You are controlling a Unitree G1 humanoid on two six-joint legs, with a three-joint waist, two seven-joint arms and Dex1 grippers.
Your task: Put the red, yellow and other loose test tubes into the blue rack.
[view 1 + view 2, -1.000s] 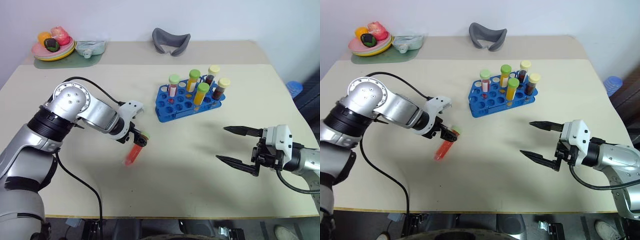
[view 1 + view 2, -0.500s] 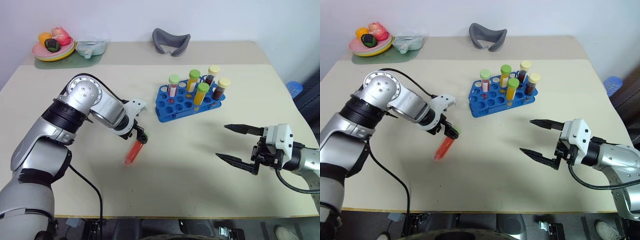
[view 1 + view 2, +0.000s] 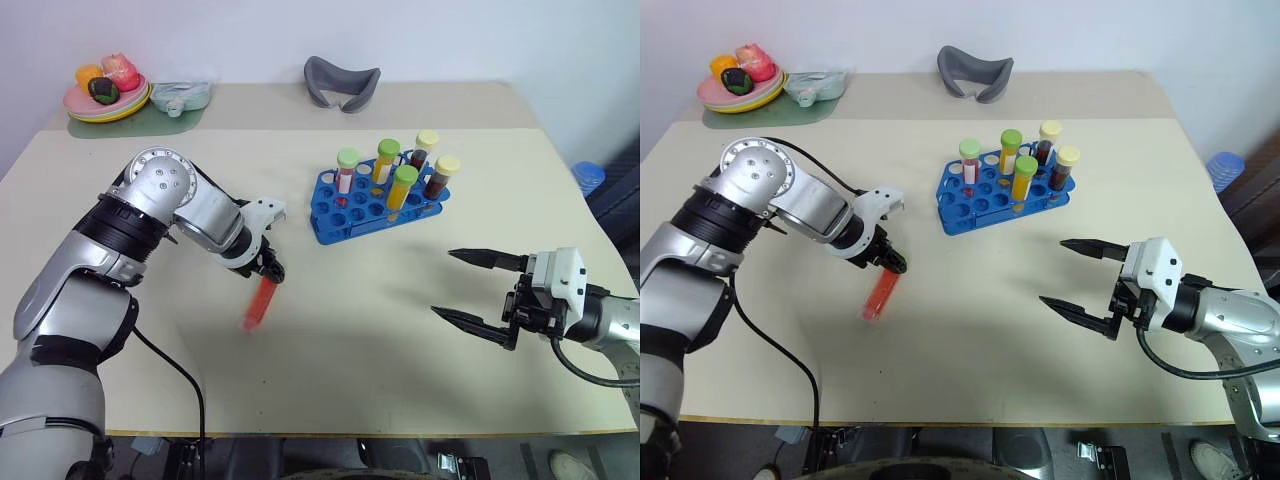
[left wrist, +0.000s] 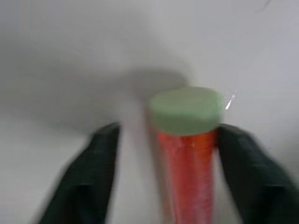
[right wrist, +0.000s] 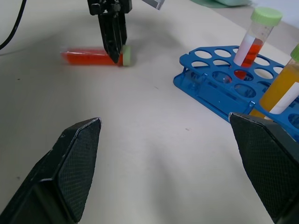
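Left tool has its fingers either side of the red tube just under the cap, lying on the table left of the blue rack; can't tell if clamped. Light, rigid, slick plastic, likely to roll, so grip near the cap. Right tool spread wide, empty.

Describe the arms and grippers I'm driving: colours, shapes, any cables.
Both arms are silver-grey metal with black joint bands. The left gripper has a white mount and a loose black cable. The right gripper has a white boxy housing, long tapered black fingers and a black cable.
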